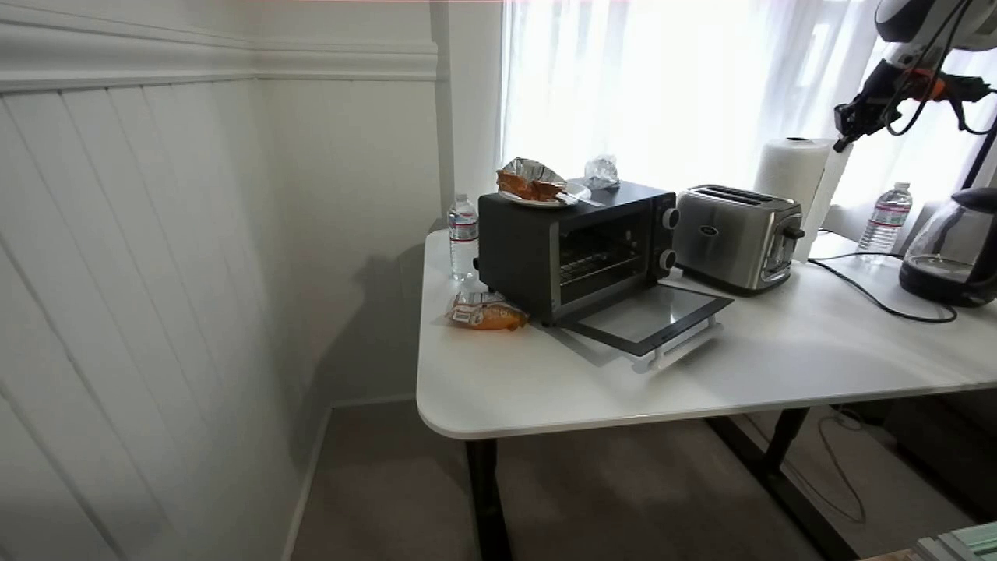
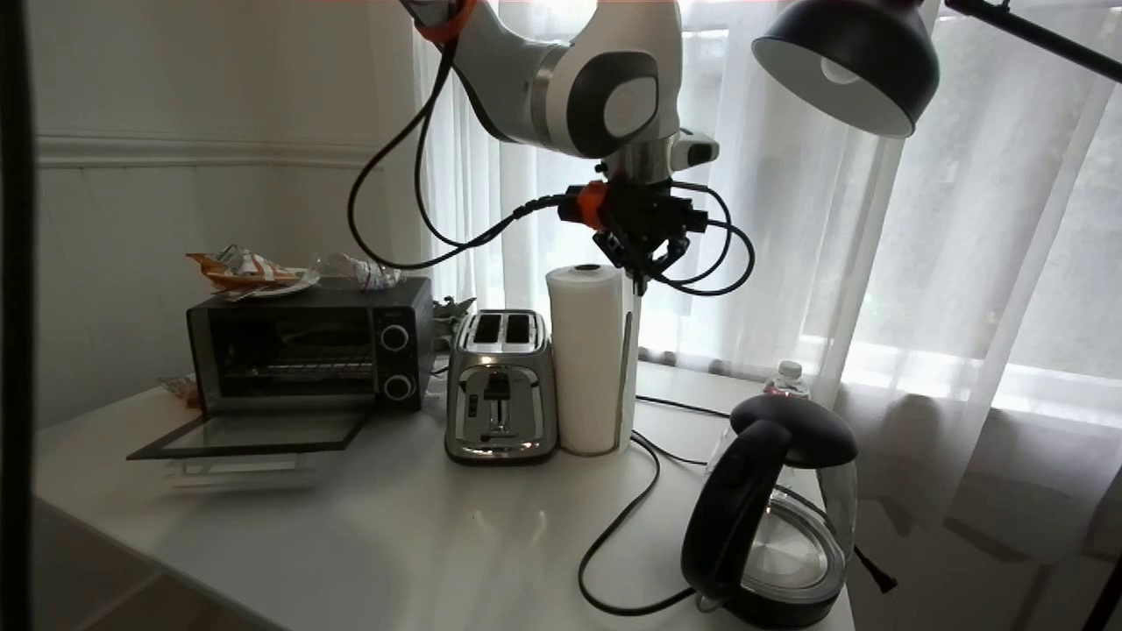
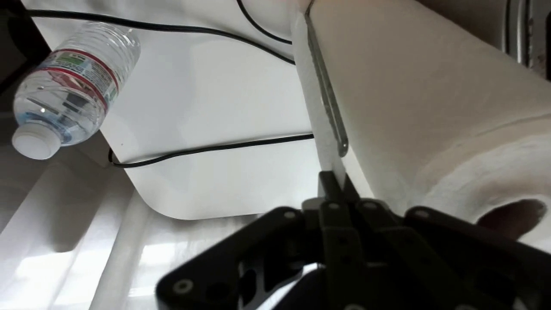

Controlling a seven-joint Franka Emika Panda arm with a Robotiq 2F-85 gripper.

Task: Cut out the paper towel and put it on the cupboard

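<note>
Grasp done: gripper (image 3: pixel 338 183) pinches loose sheet (image 3: pixel 317 114) by its edge, apparently not yet torn off the paper towel roll (image 2: pixel 585 359), upright beside the toaster (image 2: pixel 500 394). Remaining: tear, lay on the white tabletop (image 1: pixel 561 389). Tabletop also bears mini oven (image 1: pixel 522 253), kettle (image 2: pixel 793 535), water bottles (image 1: pixel 464 238). Room: sheer curtains (image 1: pixel 639 93), panelled wall (image 1: pixel 156 273).

We look into a corner of white walls (image 1: pixel 148 280), panelled below a moulded rail (image 1: pixel 350 64); a pale skirting (image 1: pixel 307 485) runs along their foot, and the floor (image 1: pixel 607 491) is a dull brown. In both exterior views we see sheer white curtains (image 1: pixel 639 93) in long folds, glaring with light from behind; in an exterior view a black lamp (image 2: pixel 877 53), white inside, hangs before them with its bulb (image 2: pixel 839 72) showing; in the wrist view the folds catch bright patches.
</note>
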